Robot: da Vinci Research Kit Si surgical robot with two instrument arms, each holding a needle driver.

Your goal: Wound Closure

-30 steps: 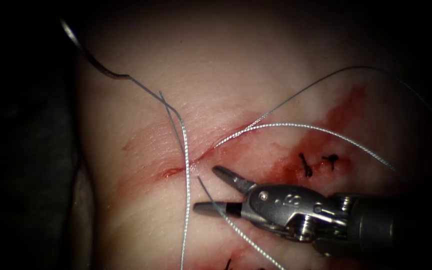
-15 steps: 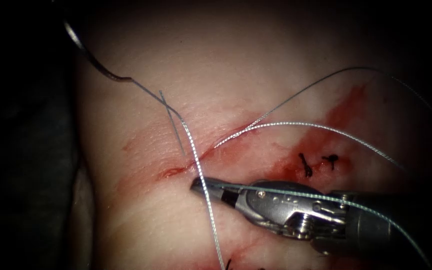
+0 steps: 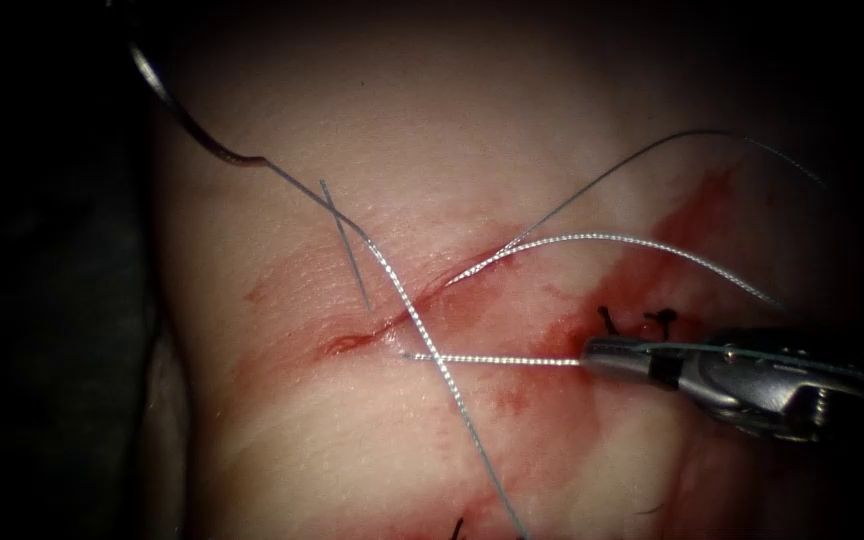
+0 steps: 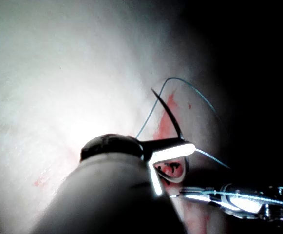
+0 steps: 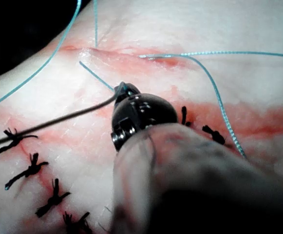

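The curved needle (image 3: pixel 184 112) is held above the tissue (image 3: pixel 282 440), left of the cut (image 3: pixel 422 295), with its thread end lowest. In the left wrist view my left tool (image 4: pixel 184 147) is shut on the dark needle (image 4: pixel 169 113); where along the curve I cannot tell. My right tool (image 3: pixel 592 352) lies right of the cut, shut on the thread (image 3: pixel 497 359), which runs taut from the cut's left end to its tip. The right wrist view shows the same grip (image 5: pixel 122 89). A second strand (image 3: pixel 452 385) crosses the taut one.
Black knots (image 3: pixel 609 322) of earlier stitches sit beside the right tool, more (image 5: pixel 31 170) in the right wrist view. Red fluid (image 3: pixel 672 225) stains the tissue along the cut. A short thread tail (image 3: pixel 347 245) lies left of the cut. Long loops (image 3: pixel 652 250) arch to the right.
The right tool's open jaws shut on the thread near the cut, then drew back to the right, pulling a strand taut. The needle stayed in place.
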